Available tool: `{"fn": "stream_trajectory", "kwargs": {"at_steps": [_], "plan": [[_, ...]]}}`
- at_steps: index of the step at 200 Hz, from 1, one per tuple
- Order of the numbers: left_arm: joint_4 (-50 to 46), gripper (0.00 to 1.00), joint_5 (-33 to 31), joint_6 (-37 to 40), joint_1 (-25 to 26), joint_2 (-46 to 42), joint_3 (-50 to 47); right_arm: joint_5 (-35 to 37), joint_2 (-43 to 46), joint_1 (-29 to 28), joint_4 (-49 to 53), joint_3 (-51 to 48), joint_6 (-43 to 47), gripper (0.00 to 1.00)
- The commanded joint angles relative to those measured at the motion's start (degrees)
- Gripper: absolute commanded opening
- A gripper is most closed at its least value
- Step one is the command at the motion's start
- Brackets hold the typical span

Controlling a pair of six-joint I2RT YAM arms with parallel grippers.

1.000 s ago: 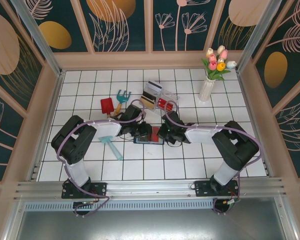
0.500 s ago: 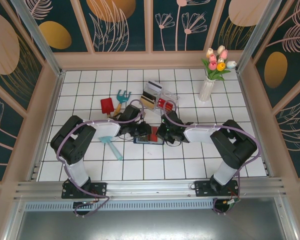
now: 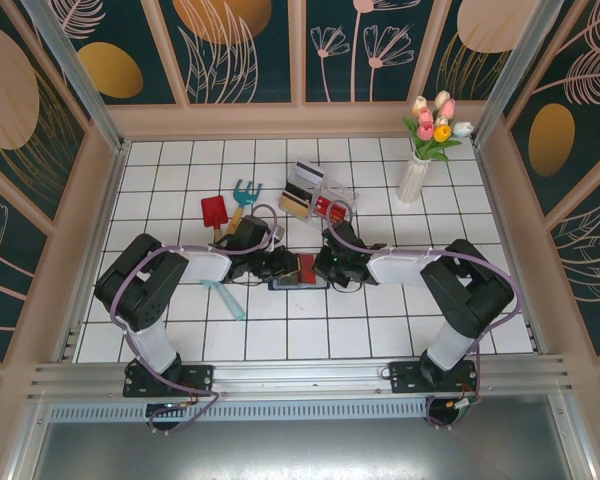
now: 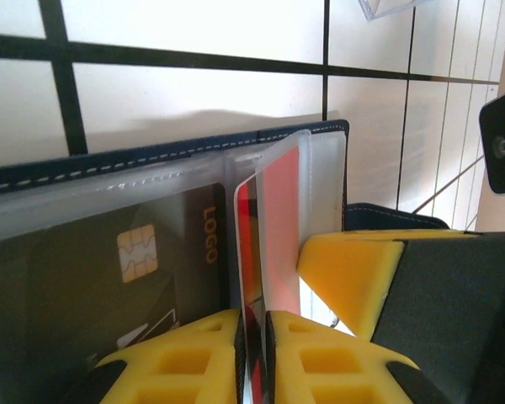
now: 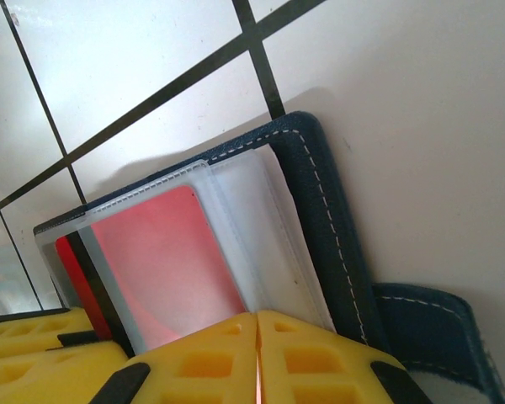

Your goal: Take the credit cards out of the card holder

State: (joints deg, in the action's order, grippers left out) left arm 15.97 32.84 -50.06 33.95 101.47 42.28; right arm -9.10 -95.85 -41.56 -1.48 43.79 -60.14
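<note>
The card holder (image 5: 324, 219) lies open on the white tiled table (image 3: 380, 330), midway between my two arms, with the red card (image 5: 160, 261) among its clear sleeves. My left gripper (image 4: 252, 328) is still closing on that card's edge (the pads are not yet tight). My right gripper (image 5: 258, 332) is clamped on the sleeve leaf beside it. The clear box (image 3: 325, 200) stands just beyond.
</note>
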Motion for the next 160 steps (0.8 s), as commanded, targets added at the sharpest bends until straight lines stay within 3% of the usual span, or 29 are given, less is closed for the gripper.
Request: {"fn": "stream_trajectory", "kwargs": {"at_steps": [1,108,160], "plan": [[1.48,0.15,2.2,-1.18,-0.63,-0.84,-1.8,2.34,-2.76,0.2,6.43,-0.28,0.94,0.1],[-0.3,0.0,0.94,0.6,-1.26,-2.17,-1.68,2.49,-2.86,0.08,6.26,-0.37,0.7,0.1],[-3.71,0.0,-1.15,2.96,-1.27,-4.3,-1.67,2.78,-2.48,0.08,6.49,-0.3,0.89,0.1]]}}
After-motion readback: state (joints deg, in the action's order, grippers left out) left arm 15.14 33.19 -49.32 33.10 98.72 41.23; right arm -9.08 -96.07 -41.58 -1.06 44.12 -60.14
